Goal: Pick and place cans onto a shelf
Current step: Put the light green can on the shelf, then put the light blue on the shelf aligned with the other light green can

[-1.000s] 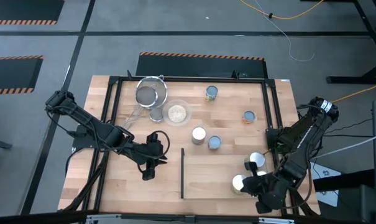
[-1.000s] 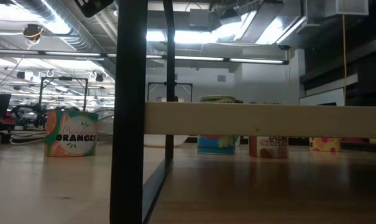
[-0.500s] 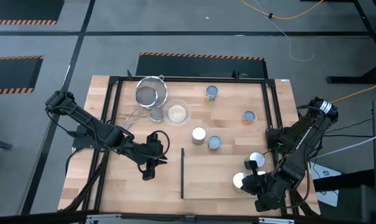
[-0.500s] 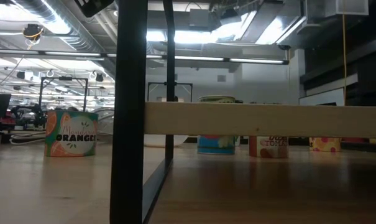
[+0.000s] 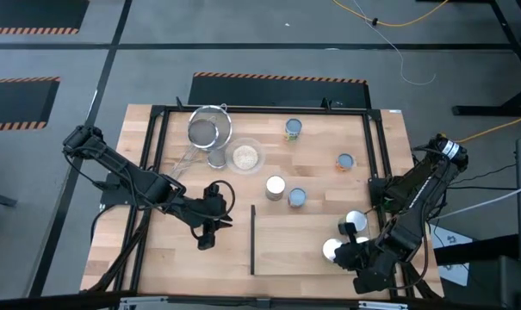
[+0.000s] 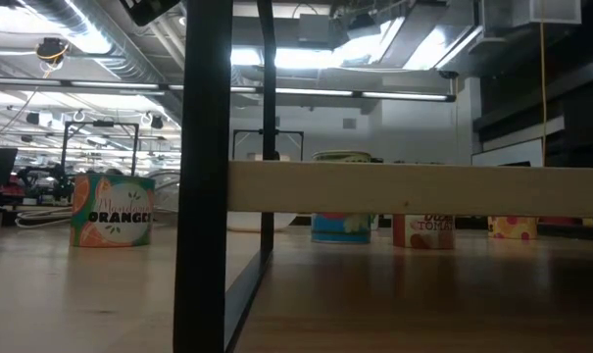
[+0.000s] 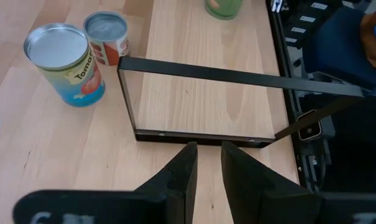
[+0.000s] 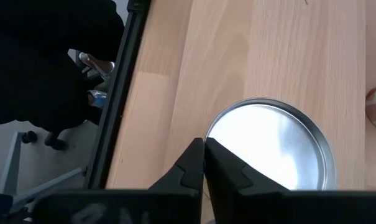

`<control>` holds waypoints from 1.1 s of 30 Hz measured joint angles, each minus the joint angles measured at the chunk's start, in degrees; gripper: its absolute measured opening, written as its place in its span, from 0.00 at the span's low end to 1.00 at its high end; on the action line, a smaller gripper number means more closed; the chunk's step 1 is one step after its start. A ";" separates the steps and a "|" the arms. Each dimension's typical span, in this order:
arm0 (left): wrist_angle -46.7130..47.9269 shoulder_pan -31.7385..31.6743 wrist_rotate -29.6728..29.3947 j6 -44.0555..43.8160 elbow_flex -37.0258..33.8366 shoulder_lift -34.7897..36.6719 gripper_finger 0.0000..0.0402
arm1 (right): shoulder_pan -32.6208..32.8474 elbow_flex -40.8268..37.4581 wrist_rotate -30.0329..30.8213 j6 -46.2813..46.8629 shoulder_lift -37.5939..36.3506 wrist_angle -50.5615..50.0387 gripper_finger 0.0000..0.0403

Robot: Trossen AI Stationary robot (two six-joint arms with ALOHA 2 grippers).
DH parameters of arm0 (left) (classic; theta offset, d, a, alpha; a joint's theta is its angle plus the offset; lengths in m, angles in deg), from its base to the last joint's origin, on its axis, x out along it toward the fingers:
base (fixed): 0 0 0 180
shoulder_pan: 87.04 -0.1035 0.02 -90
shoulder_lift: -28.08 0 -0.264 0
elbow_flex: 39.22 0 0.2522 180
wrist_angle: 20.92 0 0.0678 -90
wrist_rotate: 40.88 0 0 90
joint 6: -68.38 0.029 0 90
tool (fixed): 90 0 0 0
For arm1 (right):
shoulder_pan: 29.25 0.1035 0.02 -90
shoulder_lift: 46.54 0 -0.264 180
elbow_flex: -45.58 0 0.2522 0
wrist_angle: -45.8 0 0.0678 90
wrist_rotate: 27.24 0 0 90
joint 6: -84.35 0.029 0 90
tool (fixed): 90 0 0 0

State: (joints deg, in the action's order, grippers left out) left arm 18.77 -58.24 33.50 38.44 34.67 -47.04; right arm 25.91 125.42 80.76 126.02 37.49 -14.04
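We saw the right end effector (image 5: 344,252) at the desk's (image 5: 316,172) near right corner, its fingers pressed together, empty, above an upright silver-topped can (image 8: 271,146). A second can (image 5: 356,222) stood just behind. The shelf (image 7: 200,99) lay beneath them, long axis across the desk. The left end effector (image 7: 207,163), fingers slightly parted, held nothing and faced the shelf's end.

Counted on the light-wood table (image 5: 320,164): at least seven small cylindrical tins with pale blue or silver tops (image 5: 276,186); one round metal mesh strainer (image 5: 208,131); one clear glass bowl of grains (image 5: 244,156); one flat light-wood shelf with dark upright edge (image 5: 252,239).
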 joint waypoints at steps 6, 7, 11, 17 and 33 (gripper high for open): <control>0.00 0.00 0.00 -0.02 -0.01 0.00 0.17 | 0.00 0.00 -0.06 0.04 0.00 0.00 0.06; 0.00 0.00 0.00 -0.02 0.01 0.00 0.17 | 0.00 0.00 -0.08 0.08 0.00 -0.04 0.08; 0.00 0.00 0.00 -0.04 0.01 0.00 0.17 | 0.00 0.00 -0.08 0.13 0.00 -0.07 0.16; 0.00 0.00 0.00 -0.04 0.01 0.00 0.17 | -0.02 0.00 -0.07 0.04 0.00 -0.07 0.24; -1.57 0.00 -1.95 1.81 0.00 0.00 0.17 | -3.21 6.90 -1.15 -9.51 -1.03 0.02 0.25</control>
State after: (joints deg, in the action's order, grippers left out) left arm 17.20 -58.24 31.55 40.25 34.68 -47.04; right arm 22.70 132.32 79.61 116.51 36.46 -14.02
